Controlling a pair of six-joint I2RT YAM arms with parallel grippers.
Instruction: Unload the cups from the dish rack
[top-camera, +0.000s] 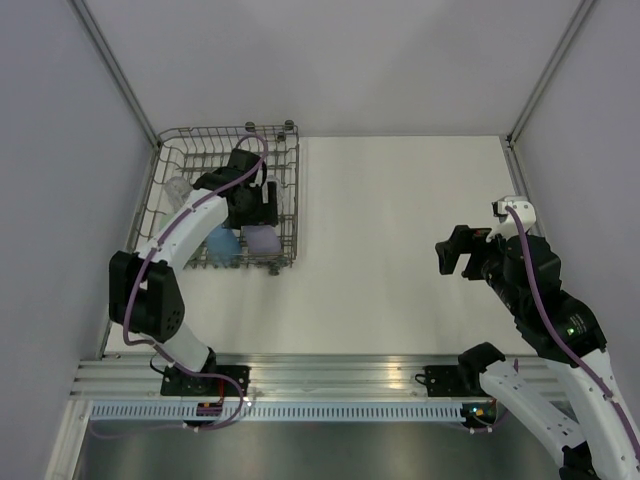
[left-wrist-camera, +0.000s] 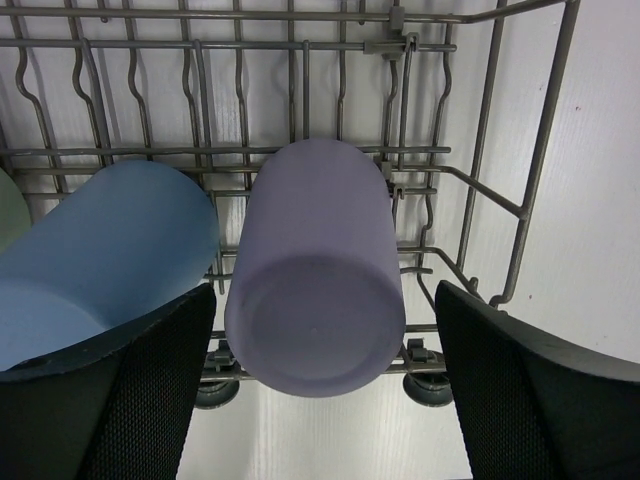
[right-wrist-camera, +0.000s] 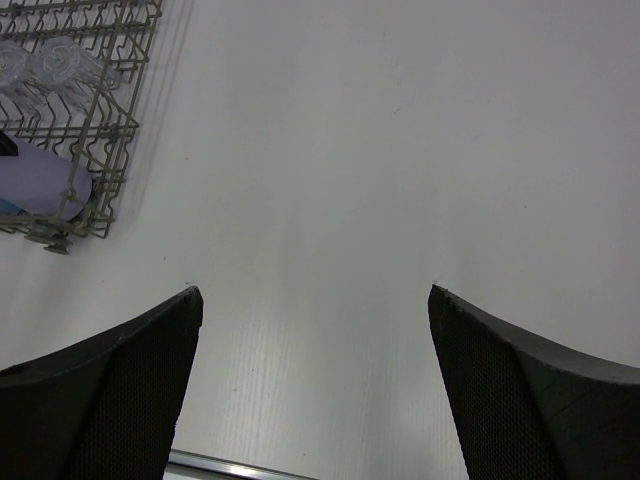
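- Cups (top-camera: 262, 240) sit inside the dish rack (top-camera: 225, 130), which stands on the far left part of the table (top-camera: 400, 220), ahead of our left arm.
- We see the lilac cup (left-wrist-camera: 320, 290) lying tilted on the rack's wires at its near right corner. Its flat base is turned toward the left wrist camera.
- Just beside it on the left lies the blue cup (left-wrist-camera: 100, 250), tilted much the same way. A sliver of the green cup (left-wrist-camera: 8, 210) shows at the left edge of that view.
- Further back in the rack are the clear cups (right-wrist-camera: 45, 65), seen from the right wrist. We cannot count them.
- Our left gripper (left-wrist-camera: 322, 300) hangs inside the rack with its jaws wide apart, one on each side of the lilac cup. A gap shows on both sides, so it grips nothing.
- Its left finger (left-wrist-camera: 150, 390) overlaps the blue cup's lower edge, and we cannot tell whether the two touch.
- Our right gripper (right-wrist-camera: 315, 300) hovers over the white table on the right, well apart from the rack. Its jaws are spread fully, with nothing between them.
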